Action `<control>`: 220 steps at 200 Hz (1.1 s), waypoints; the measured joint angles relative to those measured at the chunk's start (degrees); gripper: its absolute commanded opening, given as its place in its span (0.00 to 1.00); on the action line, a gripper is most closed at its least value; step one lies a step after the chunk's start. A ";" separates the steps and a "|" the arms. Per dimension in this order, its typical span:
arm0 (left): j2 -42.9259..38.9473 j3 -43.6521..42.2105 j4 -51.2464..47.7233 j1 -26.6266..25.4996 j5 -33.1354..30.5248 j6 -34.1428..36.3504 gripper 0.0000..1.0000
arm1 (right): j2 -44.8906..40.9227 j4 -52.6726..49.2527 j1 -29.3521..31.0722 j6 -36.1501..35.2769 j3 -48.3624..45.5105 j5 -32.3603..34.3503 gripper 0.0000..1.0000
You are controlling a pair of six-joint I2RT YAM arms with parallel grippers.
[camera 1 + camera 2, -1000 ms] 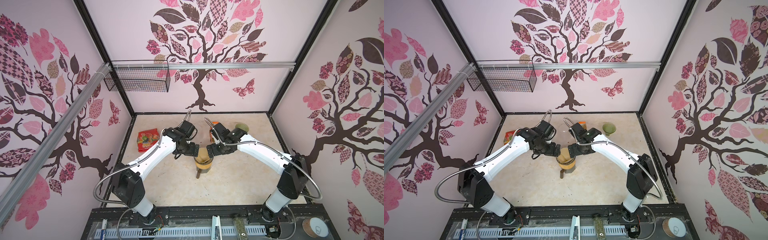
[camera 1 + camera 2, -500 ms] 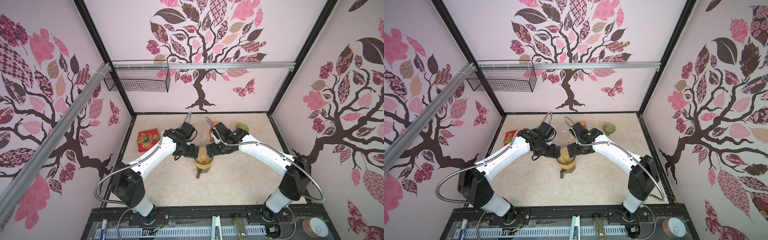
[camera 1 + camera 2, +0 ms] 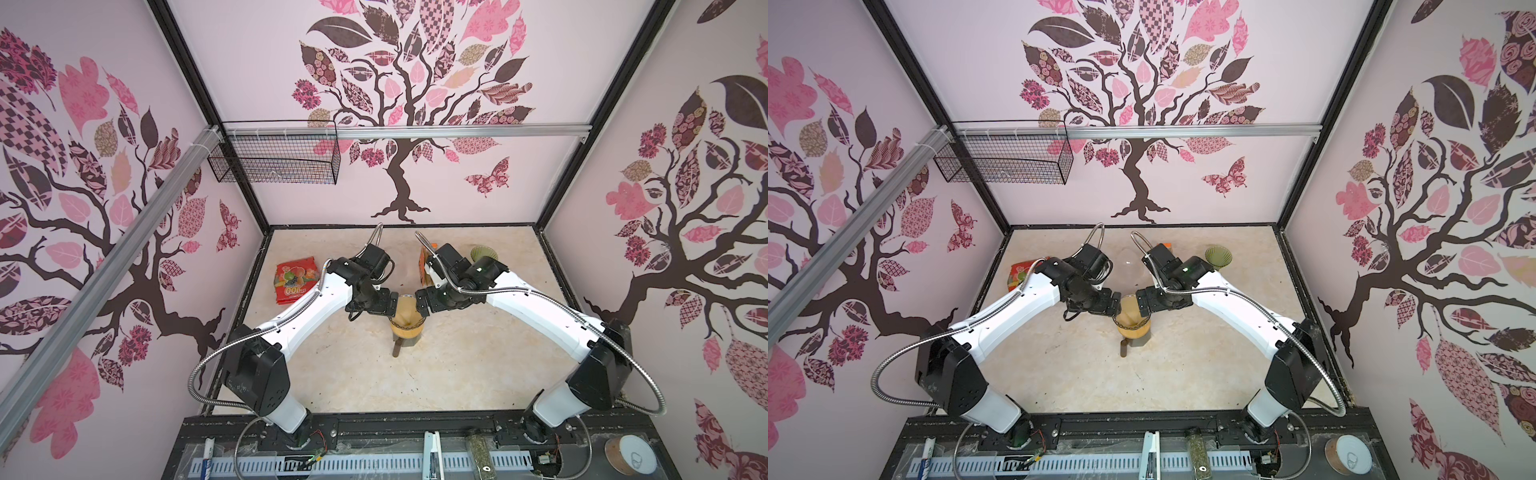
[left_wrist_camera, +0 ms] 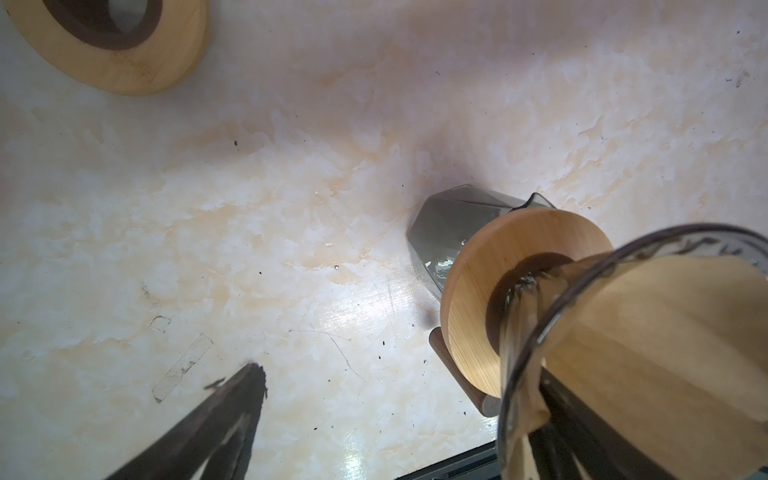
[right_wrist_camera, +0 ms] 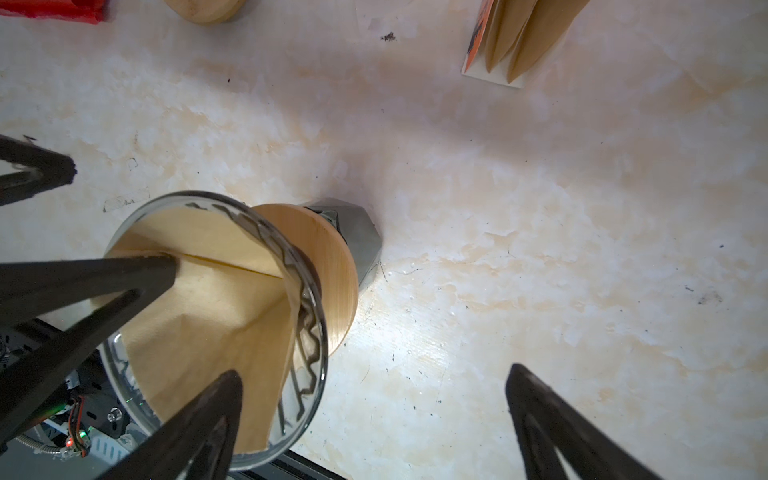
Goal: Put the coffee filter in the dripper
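The glass dripper (image 3: 409,328) (image 5: 316,320) with a wooden collar (image 5: 336,266) stands on a grey carafe (image 5: 359,237) mid-table. The brown paper coffee filter (image 3: 405,311) (image 5: 208,316) (image 4: 665,353) lies opened inside the cone. My left gripper (image 3: 392,302) (image 4: 407,415) is open at the dripper's far-left rim. One of its fingers (image 5: 124,270) rests in the filter and the other stays outside the glass. My right gripper (image 3: 420,304) (image 5: 374,399) is open at the far-right rim, with one finger (image 5: 208,411) over the filter and the other out over the table.
A red snack packet (image 3: 293,282) lies at the far left. An orange pack of filters (image 3: 424,266) (image 5: 519,37) and a green bowl (image 3: 484,252) sit at the back right. A second wooden ring (image 4: 124,50) lies behind the dripper. A wire basket (image 3: 274,160) hangs on the wall.
Both arms have shifted only slightly around the dripper. The filter sits in the cone as before, and both grippers stay open.
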 measured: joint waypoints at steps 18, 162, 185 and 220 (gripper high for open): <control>0.00 0.00 0.00 0.00 0.02 -0.02 0.97 | 0.00 -0.35 0.28 0.00 -0.61 0.17 1.00; -0.02 -0.26 0.42 0.00 0.13 0.00 0.97 | 0.00 0.42 0.31 0.07 -3.13 2.01 1.00; -0.02 -0.31 0.46 0.00 0.20 0.00 0.97 | 0.00 0.81 0.31 0.07 -3.32 1.99 1.00; -0.04 -0.31 0.46 0.00 0.26 0.00 0.97 | 0.00 0.98 0.31 0.07 -3.43 1.99 1.00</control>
